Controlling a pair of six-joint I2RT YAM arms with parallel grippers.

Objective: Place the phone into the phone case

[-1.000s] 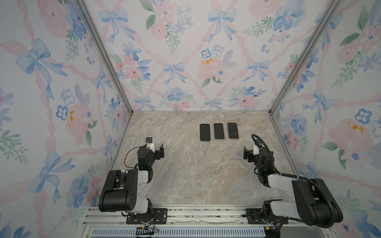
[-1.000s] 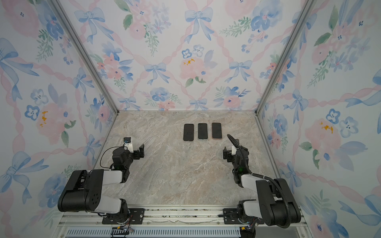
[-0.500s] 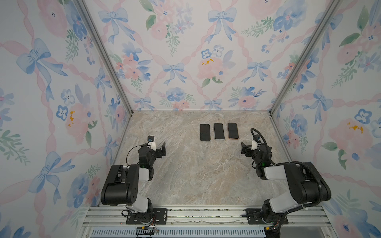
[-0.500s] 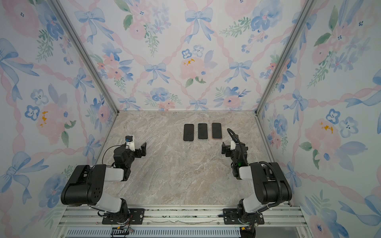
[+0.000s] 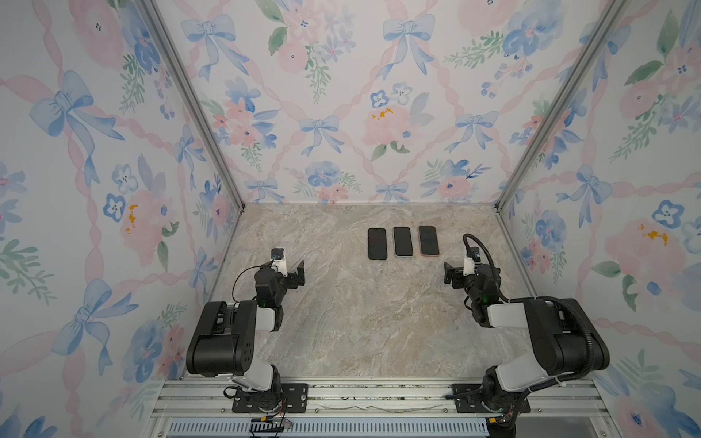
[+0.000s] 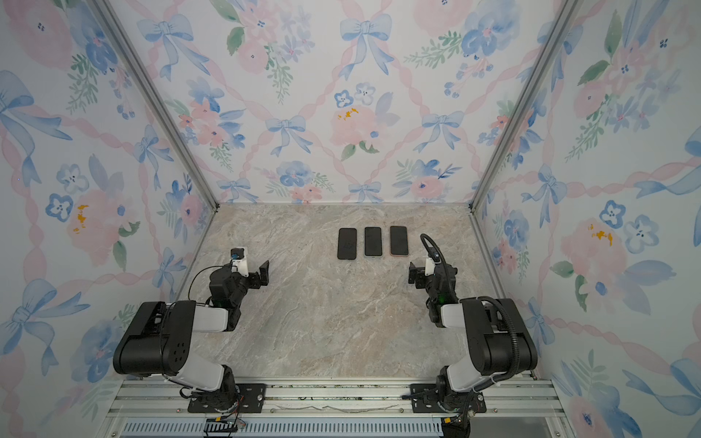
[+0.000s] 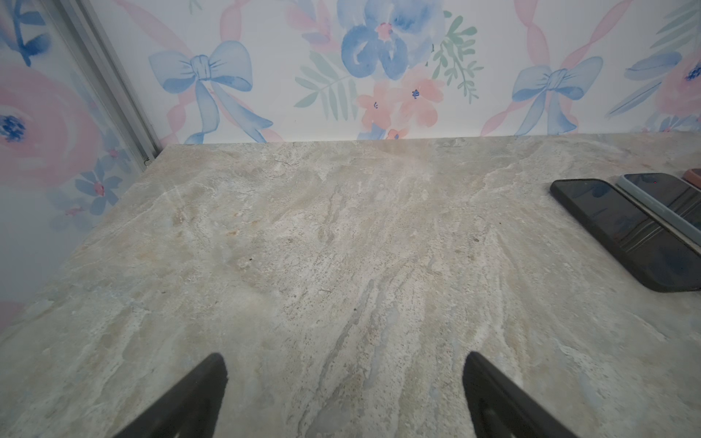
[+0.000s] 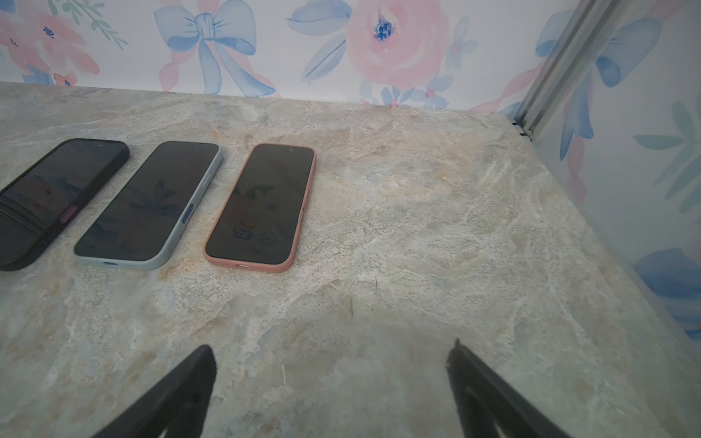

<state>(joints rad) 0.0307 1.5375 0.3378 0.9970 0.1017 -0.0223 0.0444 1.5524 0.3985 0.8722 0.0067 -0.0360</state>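
In both top views you've got three phones in a tight row on the bench (image 5: 341,322). Take the grey-blue-cased phone (image 5: 403,241) as ref: black-cased phone (image 5: 377,243) just beside it on the left arm's side, pink-cased phone (image 5: 429,240) just beside it on the right arm's side, w/ narrow gaps btwn. All lie flat, screens up, long axes parallel, running from the robot's side toward the back wall (image 5: 360,113). Left claw (image 5: 294,275) and right claw (image 5: 455,273) hang nearer the robot than the grey-blue-cased phone, well apart from it, each spread wide w/ nothing btwn the jaws. Left wrist view: left claw (image 7: 345,356) spread over bare bench, black-cased phone (image 7: 626,235) and a strip of the grey-blue-cased phone (image 7: 667,197) partly in shot. Right wrist view: right claw (image 8: 332,347) spread, empty. The pink-cased phone (image 8: 261,206) is nearest it, top end (camera dot) toward the wall, port end toward the robot. NB all three already look cased, so I can't tell which is the task's phone. Handling, my guess: stiff, flat, fairly hefty, glass face slick and breakable; the rubbery case rim grips better. Take it across the short width at mid-length, on the long edges, not on the glass.
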